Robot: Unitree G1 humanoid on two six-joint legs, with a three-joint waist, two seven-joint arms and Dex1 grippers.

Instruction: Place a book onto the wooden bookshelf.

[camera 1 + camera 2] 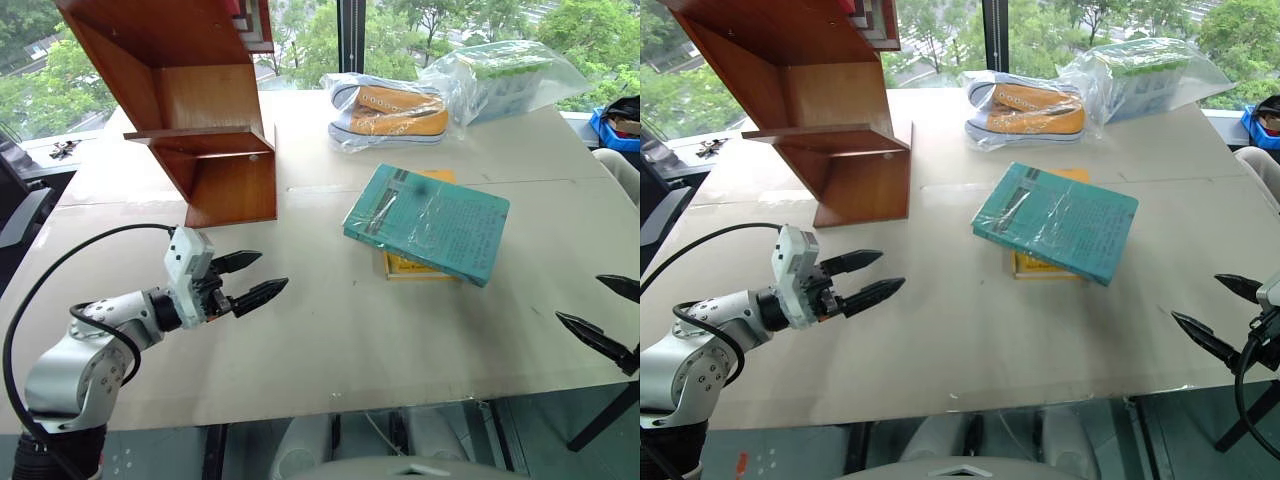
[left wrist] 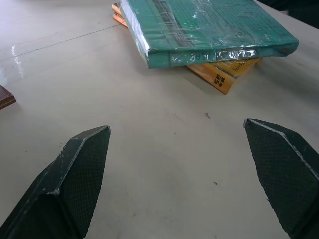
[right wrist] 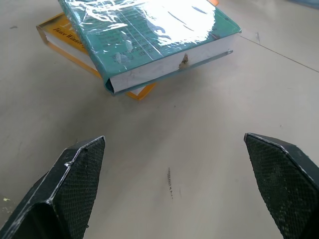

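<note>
Left eye view: your book (image 1: 428, 222) lies mid-bench atop the yellow book (image 1: 415, 266), its edges overhanging, so claws can slip underneath. Left claw (image 1: 250, 279) at 8 o'clock, right claw (image 1: 602, 315) at 4, both spread wide, empty. Wooden bookshelf (image 1: 205, 120) waits at 11.

The left gripper (image 1: 251, 278) hovers low with its two black fingers spread wide, pointing toward the right gripper (image 1: 603, 314), which hovers opposite, fingers equally parted and empty, aimed back toward it.
</note>
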